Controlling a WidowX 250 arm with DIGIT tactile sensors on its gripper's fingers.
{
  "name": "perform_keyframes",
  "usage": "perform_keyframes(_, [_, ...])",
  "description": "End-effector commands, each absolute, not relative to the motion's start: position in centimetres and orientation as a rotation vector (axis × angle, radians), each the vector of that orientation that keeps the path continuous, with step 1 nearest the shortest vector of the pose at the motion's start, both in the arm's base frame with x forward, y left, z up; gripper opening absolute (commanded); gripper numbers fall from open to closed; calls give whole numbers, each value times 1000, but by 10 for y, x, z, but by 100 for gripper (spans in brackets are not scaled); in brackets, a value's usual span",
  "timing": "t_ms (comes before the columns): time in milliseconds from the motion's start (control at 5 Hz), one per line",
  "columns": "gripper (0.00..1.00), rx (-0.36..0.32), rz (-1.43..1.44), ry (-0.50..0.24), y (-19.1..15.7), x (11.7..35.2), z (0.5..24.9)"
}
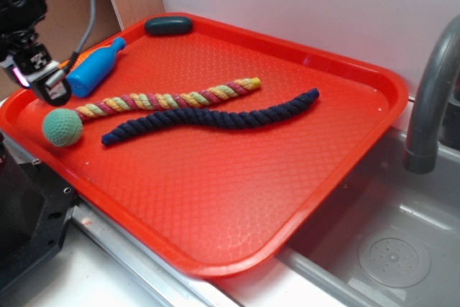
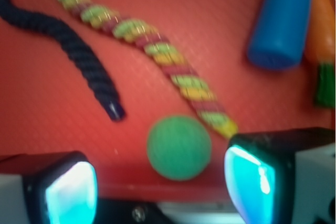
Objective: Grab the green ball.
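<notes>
The green ball (image 1: 62, 127) is a small teal knitted ball on the red tray (image 1: 237, 185), near its left rim, touching the end of the multicoloured rope (image 1: 169, 98). My gripper (image 1: 44, 80) hangs above and just behind the ball, at the tray's left edge. In the wrist view the ball (image 2: 179, 148) lies below, between my two glowing fingertips (image 2: 249, 182) and nearer the right one. The gripper (image 2: 160, 192) is open and holds nothing.
A dark blue rope (image 1: 208, 118) lies in front of the multicoloured rope. A blue bottle toy (image 1: 97, 68) with an orange toy behind it lies at the left back. A dark green oval (image 1: 168, 25) rests on the back rim. A sink (image 1: 388, 249) and faucet (image 1: 431, 91) are at right.
</notes>
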State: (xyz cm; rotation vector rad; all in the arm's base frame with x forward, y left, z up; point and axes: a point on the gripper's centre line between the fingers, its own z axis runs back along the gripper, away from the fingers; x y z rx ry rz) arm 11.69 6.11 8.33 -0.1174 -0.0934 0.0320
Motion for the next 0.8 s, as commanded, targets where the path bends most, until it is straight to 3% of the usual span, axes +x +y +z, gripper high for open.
perform_keyframes(0, [100, -67, 88, -104, 74, 118, 64])
perform_keyframes(400, [100, -116, 56, -52, 60, 134, 19])
perform_keyframes(600, [0, -99, 65, -36, 51, 135, 12])
